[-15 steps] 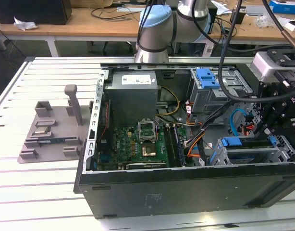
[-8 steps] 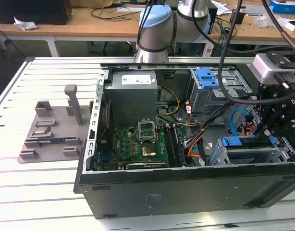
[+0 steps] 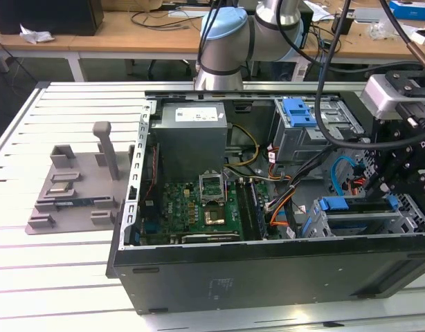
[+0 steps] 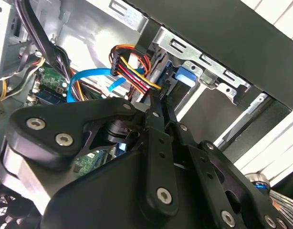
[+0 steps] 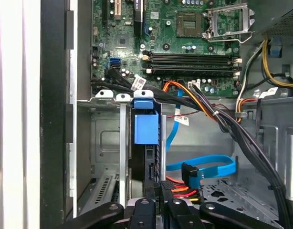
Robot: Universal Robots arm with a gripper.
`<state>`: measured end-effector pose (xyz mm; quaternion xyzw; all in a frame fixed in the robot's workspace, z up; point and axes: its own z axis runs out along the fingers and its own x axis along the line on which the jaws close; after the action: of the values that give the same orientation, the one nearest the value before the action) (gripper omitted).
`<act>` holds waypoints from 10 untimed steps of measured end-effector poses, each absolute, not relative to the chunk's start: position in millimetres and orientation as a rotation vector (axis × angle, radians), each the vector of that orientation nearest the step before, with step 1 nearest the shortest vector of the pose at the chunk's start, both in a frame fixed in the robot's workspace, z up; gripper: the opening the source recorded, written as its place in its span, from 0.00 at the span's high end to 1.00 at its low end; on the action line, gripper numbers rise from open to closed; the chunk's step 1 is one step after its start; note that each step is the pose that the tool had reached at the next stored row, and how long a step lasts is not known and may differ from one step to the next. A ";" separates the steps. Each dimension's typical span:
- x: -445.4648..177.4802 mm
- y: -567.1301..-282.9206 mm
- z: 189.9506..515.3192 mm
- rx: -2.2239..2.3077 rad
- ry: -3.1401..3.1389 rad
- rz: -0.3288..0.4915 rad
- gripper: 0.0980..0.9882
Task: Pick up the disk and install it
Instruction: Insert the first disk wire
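The disk (image 3: 351, 205) stands on edge in the lower grey drive bay (image 3: 316, 225) of the open computer case, at the exterior view's right. Its blue carrier rail runs along the top. In the first wrist view the disk (image 5: 145, 128) sits down in the bay slot between metal walls. Its blue tab (image 4: 187, 76) is also in the second wrist view. My black gripper (image 3: 398, 197) hangs at the disk's end on the exterior view's right. The gripper (image 5: 160, 187) is shut, fingers pressed together with nothing between them. In the second wrist view the gripper (image 4: 161, 101) is close to the coloured power cable plug (image 4: 130, 64).
The motherboard (image 3: 209, 204) and grey power supply (image 3: 192, 135) fill the case's left half. A blue bracket (image 3: 299, 112) tops the upper drive bay. Blue data cables (image 5: 204, 167) and black cable bundles (image 5: 242, 138) lie beside the bay. A grey fixture (image 3: 77, 180) stands on the table at left.
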<state>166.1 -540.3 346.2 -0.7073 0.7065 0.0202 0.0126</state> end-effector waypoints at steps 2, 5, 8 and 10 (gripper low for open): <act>166.1 -540.5 346.0 -2.204 2.202 0.064 0.93; 166.1 -541.1 345.8 -2.204 2.202 0.064 0.93; 166.1 -542.5 344.7 -2.204 2.202 0.064 0.93; 166.1 -542.9 343.8 -2.204 2.202 0.063 0.93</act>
<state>166.1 -542.9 343.8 -0.7073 0.7065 0.0203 0.0128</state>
